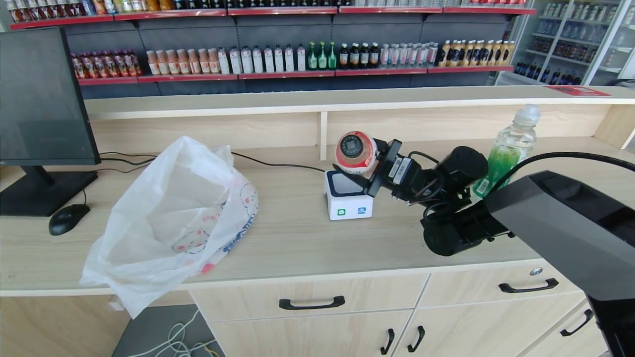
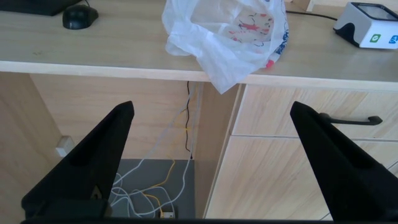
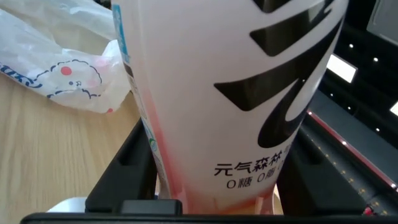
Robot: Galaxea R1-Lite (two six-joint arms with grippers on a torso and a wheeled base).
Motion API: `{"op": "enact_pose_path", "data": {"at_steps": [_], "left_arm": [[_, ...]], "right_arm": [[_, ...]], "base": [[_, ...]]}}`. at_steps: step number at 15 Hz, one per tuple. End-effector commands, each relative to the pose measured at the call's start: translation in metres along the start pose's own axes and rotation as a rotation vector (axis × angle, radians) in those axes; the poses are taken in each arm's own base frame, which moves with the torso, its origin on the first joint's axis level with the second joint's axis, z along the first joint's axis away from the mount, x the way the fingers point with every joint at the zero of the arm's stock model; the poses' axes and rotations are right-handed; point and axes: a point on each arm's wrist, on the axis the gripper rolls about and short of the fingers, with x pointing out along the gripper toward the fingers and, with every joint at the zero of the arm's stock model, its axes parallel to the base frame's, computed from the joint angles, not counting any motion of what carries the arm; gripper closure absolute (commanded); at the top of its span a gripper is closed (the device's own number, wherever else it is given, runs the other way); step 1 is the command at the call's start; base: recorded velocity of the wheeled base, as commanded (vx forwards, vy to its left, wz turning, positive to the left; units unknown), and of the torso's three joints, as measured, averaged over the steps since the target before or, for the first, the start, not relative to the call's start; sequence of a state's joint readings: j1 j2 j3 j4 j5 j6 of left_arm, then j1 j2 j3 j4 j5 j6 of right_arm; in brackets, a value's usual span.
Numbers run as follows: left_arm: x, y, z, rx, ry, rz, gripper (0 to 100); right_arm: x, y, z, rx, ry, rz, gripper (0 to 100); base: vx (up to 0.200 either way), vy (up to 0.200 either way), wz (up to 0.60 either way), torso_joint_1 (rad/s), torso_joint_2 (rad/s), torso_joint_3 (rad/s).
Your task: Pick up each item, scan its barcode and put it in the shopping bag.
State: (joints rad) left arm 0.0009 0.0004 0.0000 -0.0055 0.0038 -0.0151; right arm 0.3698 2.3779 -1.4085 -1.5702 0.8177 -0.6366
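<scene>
The top of the scanner (image 1: pixel 347 208) is partly covered by the held bottle (image 1: pixel 353 151). The base of the green bottle (image 1: pixel 506 153) is hidden behind the right arm (image 1: pixel 446 186).

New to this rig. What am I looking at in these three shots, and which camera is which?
This is a two-armed robot at a shop checkout counter. The wide picture comes from a camera on its head, looking down at the counter. The other two come from cameras on its wrists.

On the counter are a white shopping bag, a small white scanner, a clear bottle with a green label, a monitor and a mouse.

The right hand grips a white-and-pink drink on its side, right by the scanner. The right wrist picture shows that drink close up.

The left hand is open and holds nothing. It sits low in front of the counter, facing the cabinet.
</scene>
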Motion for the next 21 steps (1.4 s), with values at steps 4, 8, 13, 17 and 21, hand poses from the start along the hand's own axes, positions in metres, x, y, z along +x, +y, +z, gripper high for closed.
{"op": "enact_pose_path", "data": {"at_steps": [4, 8, 13, 17, 21], "left_arm": [[0.000, 0.000, 0.000, 0.000, 0.000, 0.001, 0], [0.000, 0.000, 0.000, 0.000, -0.001, 0.001, 0], [0.000, 0.000, 0.000, 0.000, -0.001, 0.000, 0], [0.000, 0.000, 0.000, 0.000, -0.001, 0.001, 0], [0.000, 0.000, 0.000, -0.002, 0.000, 0.001, 0]], "right_arm": [[0.002, 0.005, -0.012, -0.015, -0.004, -0.005, 100], [-0.003, 0.012, -0.027, -0.012, 0.013, -0.007, 100], [0.000, 0.012, -0.027, -0.015, 0.006, -0.007, 100], [0.001, 0.012, -0.028, -0.018, 0.002, -0.010, 100], [0.001, 0.012, -0.029, -0.019, 0.001, -0.011, 100]], "base": [[0.000, 0.000, 0.00, 0.000, 0.00, 0.000], [0.000, 0.000, 0.00, 0.000, 0.00, 0.000], [0.000, 0.000, 0.00, 0.000, 0.00, 0.000], [0.000, 0.000, 0.00, 0.000, 0.00, 0.000], [0.000, 0.000, 0.00, 0.000, 0.00, 0.000]]}}
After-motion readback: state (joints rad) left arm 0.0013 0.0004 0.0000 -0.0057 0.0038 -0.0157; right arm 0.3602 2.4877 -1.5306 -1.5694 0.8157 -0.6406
